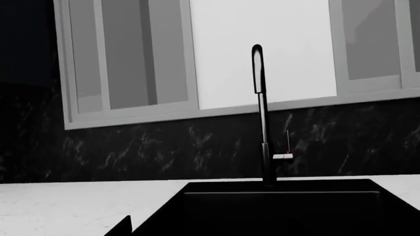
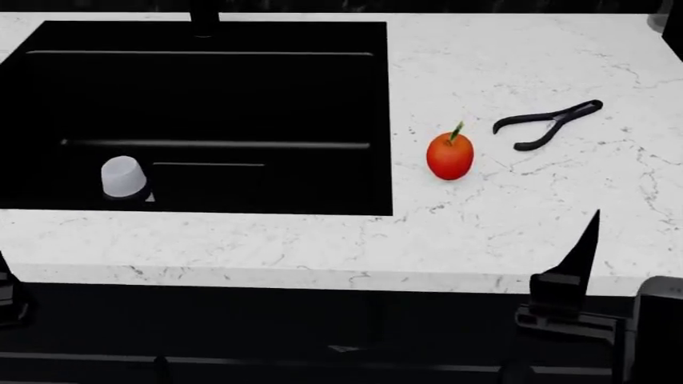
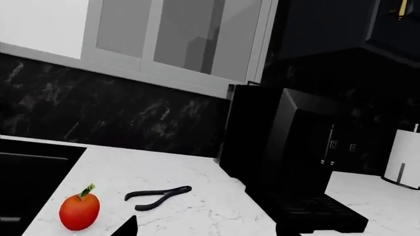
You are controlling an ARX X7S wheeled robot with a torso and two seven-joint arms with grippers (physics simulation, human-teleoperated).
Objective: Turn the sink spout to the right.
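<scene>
The sink spout (image 1: 260, 93) is a slim black tube on an upright post behind the black basin (image 1: 282, 206), and it points toward my left wrist camera. A small grey-white lever (image 1: 283, 156) sits beside the post. In the head view only the post's base (image 2: 204, 18) shows, at the basin's (image 2: 379, 112) far edge. My left gripper (image 1: 206, 232) is low in front of the basin, well short of the spout. One fingertip (image 1: 125, 227) shows far to one side and the other is lost against the black basin. My right gripper (image 3: 208, 231) is open and empty over the counter.
A red fruit (image 2: 449, 156) and black pliers (image 2: 548, 124) lie on the white marble counter (image 2: 513, 216) right of the basin. A white cup (image 2: 124, 178) stands in the basin. A black appliance (image 3: 288, 152) and a paper towel roll (image 3: 404, 157) stand at the far right.
</scene>
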